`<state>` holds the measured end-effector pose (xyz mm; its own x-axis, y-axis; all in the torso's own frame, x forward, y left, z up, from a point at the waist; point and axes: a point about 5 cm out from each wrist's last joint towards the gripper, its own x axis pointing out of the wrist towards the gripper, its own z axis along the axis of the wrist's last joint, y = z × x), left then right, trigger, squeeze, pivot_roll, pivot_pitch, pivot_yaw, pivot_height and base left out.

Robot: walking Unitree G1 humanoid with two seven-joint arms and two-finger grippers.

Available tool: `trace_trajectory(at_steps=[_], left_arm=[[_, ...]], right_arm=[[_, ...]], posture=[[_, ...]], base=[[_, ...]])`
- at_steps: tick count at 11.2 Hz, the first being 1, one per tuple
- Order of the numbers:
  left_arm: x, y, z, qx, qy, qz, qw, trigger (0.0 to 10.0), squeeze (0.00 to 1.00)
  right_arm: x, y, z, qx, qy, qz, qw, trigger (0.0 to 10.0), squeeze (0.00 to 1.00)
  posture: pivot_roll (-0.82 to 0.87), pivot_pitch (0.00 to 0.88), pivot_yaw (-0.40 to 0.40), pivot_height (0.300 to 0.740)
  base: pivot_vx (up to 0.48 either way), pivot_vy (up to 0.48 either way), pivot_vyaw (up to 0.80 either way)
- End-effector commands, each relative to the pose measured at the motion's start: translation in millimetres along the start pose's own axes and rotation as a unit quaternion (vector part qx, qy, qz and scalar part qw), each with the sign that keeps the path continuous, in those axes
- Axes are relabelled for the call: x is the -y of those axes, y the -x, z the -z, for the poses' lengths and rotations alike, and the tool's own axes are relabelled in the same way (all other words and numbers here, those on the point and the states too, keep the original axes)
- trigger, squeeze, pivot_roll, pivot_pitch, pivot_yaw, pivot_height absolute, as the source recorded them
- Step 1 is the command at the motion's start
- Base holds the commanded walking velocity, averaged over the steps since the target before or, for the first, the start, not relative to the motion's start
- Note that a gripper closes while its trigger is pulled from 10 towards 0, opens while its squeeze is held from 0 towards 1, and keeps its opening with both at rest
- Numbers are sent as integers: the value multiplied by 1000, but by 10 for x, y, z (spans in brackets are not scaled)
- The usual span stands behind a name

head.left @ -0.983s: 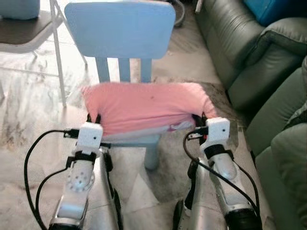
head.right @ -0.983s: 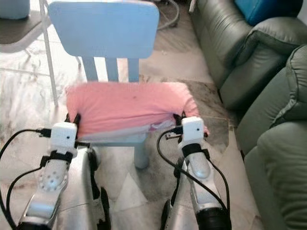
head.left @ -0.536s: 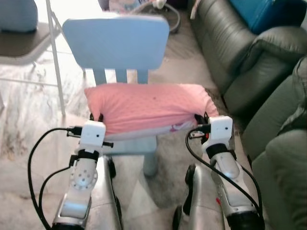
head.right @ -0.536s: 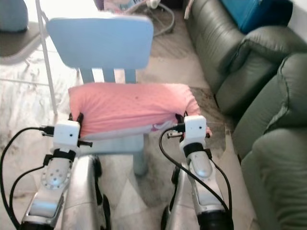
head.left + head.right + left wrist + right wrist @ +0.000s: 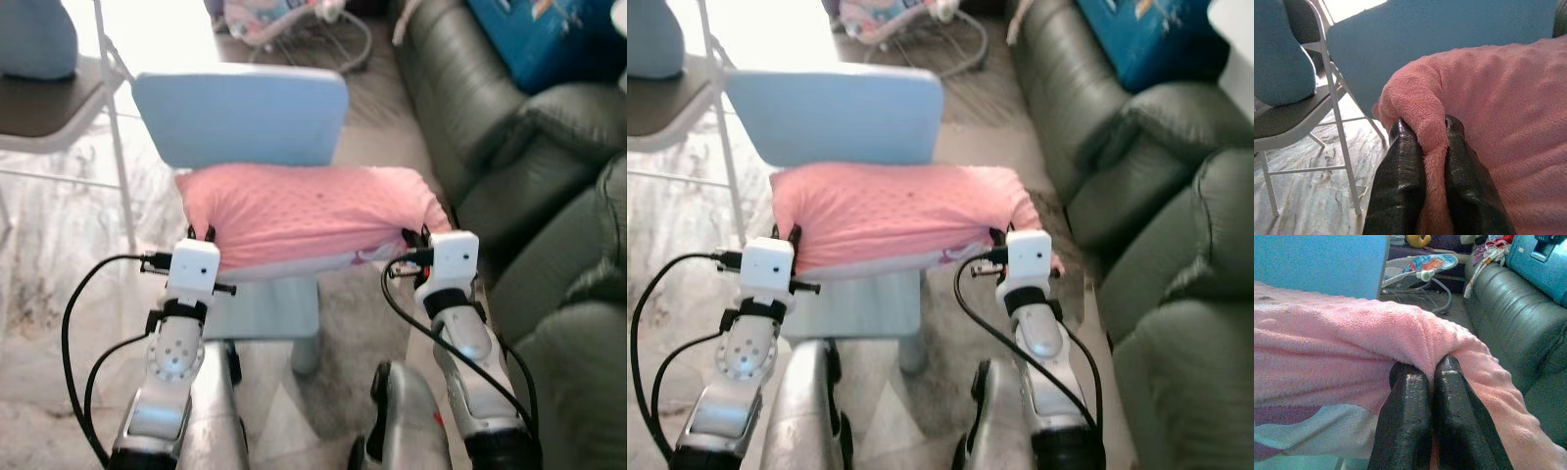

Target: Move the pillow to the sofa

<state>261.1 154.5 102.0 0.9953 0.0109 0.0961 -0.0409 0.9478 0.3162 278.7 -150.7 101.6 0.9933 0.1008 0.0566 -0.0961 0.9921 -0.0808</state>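
Observation:
The pink pillow [image 5: 309,215] hangs between my two grippers in front of the light blue child's chair [image 5: 240,113], lifted above its seat [image 5: 265,308]. My left gripper [image 5: 201,235] is shut on the pillow's left corner, and the fleece is pinched between its black fingers [image 5: 1400,171]. At the other end, my right gripper [image 5: 419,238] is shut on the right corner, the fabric [image 5: 1327,333] bulging over its fingers [image 5: 1408,396]. The dark green leather sofa [image 5: 490,117] runs along my right side.
A white folding chair [image 5: 59,108] with a blue cushion [image 5: 34,39] stands at the left. A baby bouncer [image 5: 294,20] sits on the floor behind the blue chair. A blue box [image 5: 549,39] lies on the sofa's far seat. Marble floor lies around the chair.
Both grippers have risen with the pillow, which now hides the chair's back slats and leaves the seat bare below. The camera has shifted too.

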Motion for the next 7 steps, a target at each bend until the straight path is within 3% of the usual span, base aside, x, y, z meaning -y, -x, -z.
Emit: trace_trajectory(at_steps=[1, 7], left_arm=[[0, -4, -2, -2, -5, -5, 1000, 10000, 0], [87, -142, -13, -9, 13, -5, 1000, 10000, 0]], right_arm=[[130, -11, -98, 18, 3, 28, 999, 10000, 0], [200, -47, -150, 23, 10, 42, 999, 10000, 0]], posture=[[-33, 54, -38, 636], [-48, 53, -46, 714]], base=[[0, 0, 0], [0, 0, 0]])
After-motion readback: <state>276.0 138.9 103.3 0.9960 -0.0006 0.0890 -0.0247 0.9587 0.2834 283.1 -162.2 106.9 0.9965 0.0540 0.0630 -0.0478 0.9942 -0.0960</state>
